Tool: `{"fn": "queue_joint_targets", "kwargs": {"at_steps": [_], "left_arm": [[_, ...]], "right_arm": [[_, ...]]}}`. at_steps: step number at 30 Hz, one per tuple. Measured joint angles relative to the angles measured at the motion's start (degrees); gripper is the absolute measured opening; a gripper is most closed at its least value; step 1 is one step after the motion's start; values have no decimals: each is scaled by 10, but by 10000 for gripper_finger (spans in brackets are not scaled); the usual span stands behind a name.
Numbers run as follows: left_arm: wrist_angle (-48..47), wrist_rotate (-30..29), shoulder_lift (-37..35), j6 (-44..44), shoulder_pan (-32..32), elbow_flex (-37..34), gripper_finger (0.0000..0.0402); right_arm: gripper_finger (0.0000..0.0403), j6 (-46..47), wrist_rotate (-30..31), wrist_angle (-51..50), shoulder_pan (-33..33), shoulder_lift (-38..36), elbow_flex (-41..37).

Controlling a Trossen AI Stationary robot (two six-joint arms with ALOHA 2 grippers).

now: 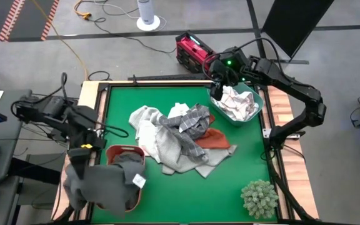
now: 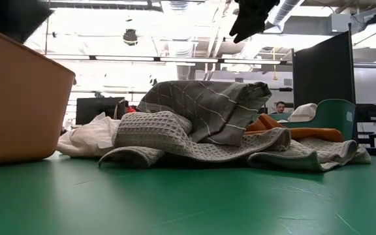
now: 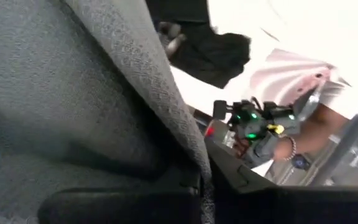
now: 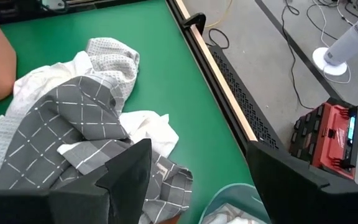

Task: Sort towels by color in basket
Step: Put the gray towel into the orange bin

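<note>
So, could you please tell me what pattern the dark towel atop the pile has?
Dark grey checked cloth towel with thin white lines, clearest in the right wrist view.

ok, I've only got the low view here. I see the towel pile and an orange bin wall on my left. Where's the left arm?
Observer: Over the orange basket, left gripper jaws shut on a plain grey towel that drapes across that basket.
Operator: And the right one?
Observer: Right gripper sits above the teal basket, jaws open, holding nothing.
Operator: What's in the teal basket?
Observer: White towels.
Operator: Anything else on the table I'm missing?
Observer: A spiky pale-green plant ball at the near right corner, apart from the pile.
</note>
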Motion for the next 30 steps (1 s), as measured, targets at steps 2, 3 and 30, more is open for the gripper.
{"fn": "queue_joint_targets", "kwargs": {"at_steps": [2, 3, 30], "left_arm": [[-23, -16, -7, 8, -15, 3, 1], [-36, -30, -10, 19, -22, 4, 1], [167, -496, 132, -13, 5, -327, 0]], "right_arm": [[290, 2, 0, 1, 0, 0, 0], [290, 2, 0, 2, 0, 0, 0], [290, -3, 0, -17, 2, 0, 0]]}}
